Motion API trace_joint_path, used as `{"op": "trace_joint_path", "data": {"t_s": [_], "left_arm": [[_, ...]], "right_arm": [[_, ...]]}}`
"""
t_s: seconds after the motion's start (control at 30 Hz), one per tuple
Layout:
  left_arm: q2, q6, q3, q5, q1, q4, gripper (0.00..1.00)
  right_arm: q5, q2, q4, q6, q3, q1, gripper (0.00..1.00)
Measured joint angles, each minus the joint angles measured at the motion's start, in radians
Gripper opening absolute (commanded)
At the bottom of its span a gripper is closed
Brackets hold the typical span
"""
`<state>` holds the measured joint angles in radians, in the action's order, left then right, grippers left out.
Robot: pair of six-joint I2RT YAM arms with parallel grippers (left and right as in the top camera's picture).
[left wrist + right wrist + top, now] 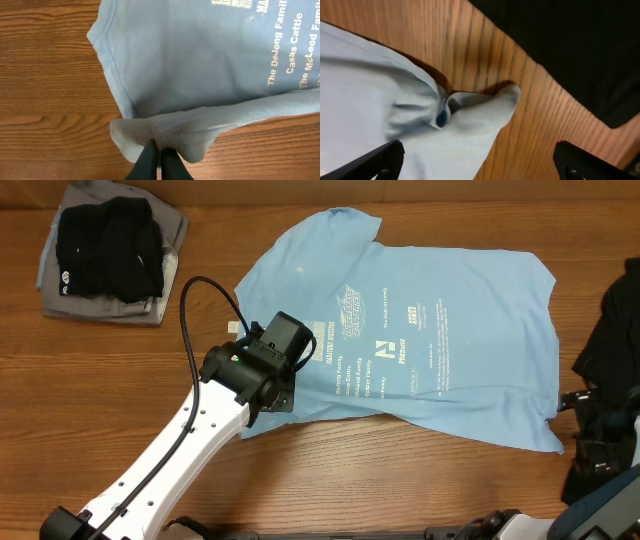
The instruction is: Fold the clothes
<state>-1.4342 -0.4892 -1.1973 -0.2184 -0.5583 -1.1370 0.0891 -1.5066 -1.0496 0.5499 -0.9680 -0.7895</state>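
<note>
T-shirt [420, 340]: we see it spread logos-up.
Left gripper [160, 152]: clenched on its eight-o'clock edge.
Right gripper [480, 165]: released, at four o'clock.

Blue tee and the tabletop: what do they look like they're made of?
T-shirt: soft matte knit, probably cotton; fine knit texture at the hem and limp folds in the left wrist view. Table: brown wood grain with a slight sheen; laminate, veneer or solid wood, can't tell.

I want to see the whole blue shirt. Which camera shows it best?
The overhead view: nearly the whole shirt shows, spread out. The left wrist view shows only one corner, pinched by the left gripper; the right wrist view only a rumpled corner.
</note>
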Motion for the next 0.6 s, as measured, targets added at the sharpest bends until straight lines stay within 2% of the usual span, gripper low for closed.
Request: {"op": "trace_joint_path", "data": {"t_s": [0.1, 0.17, 0.43, 0.53, 0.6], "left_arm": [[0.000, 0.000, 0.000, 0.000, 0.000, 0.000, 0.04], [0.000, 0.000, 0.000, 0.000, 0.000, 0.000, 0.04], [0.000, 0.000, 0.000, 0.000, 0.000, 0.000, 0.04], [0.000, 0.000, 0.000, 0.000, 0.000, 0.000, 0.04], [0.000, 0.000, 0.000, 0.000, 0.000, 0.000, 0.04]], "right_arm": [[0.014, 0.000, 0.044, 0.000, 0.050, -0.001, 0.70], [0.019, 0.000, 0.071, 0.000, 0.077, -0.001, 0.64], [0.018, 0.000, 0.116, -0.003, 0.145, -0.001, 0.63], [0.008, 0.000, 0.153, -0.003, 0.188, -0.005, 0.54], [0.007, 0.000, 0.171, 0.000, 0.206, -0.010, 0.52]]}}
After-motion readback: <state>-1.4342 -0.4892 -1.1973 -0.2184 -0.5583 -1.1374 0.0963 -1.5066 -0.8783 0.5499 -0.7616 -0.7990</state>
